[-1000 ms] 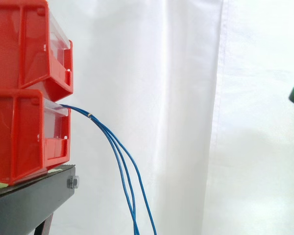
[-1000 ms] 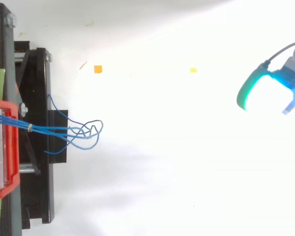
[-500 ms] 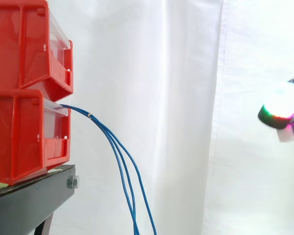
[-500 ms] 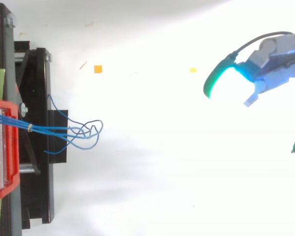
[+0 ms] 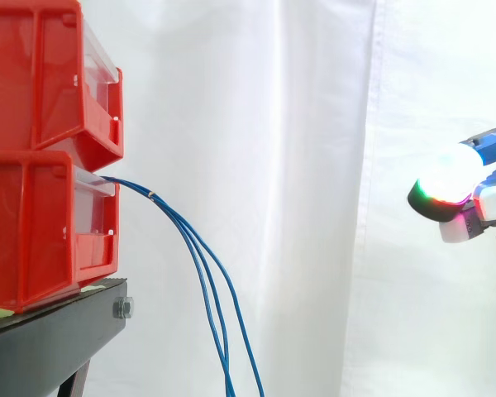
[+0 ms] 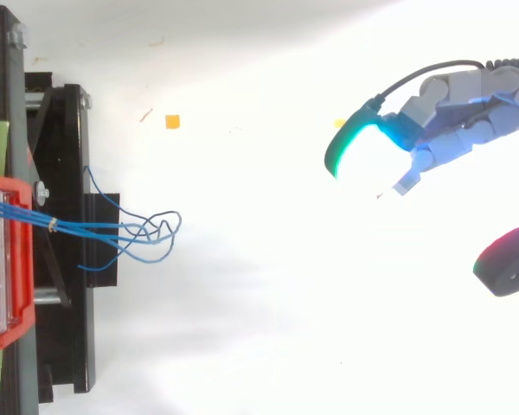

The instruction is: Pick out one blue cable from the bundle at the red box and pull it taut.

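Observation:
Several thin blue cables [image 5: 200, 260] come out of the lower red bin [image 5: 41, 227], held together by a small band near the bin, and hang down past the stand. In the top view the blue cables [image 6: 125, 231] fan out into loose loops on the white floor. My hand [image 6: 454, 108] reaches in from the right, far from the cables, with nothing in it. Its fingers are spread and relaxed, and the thumb pad [image 6: 506, 268] stands apart lower right. In the side view the hand [image 5: 471, 194] is at the right edge, about level with the lower bin.
A second red bin [image 5: 50, 74] is stacked on the lower one, both on a black stand [image 5: 58, 339]. A white curtain hangs behind. Two small orange and yellow scraps [image 6: 172, 122] lie on the white floor between hand and stand.
The hand has moved in from the right edge toward the bins, with more of it showing in both views. The cables and bins have not moved.

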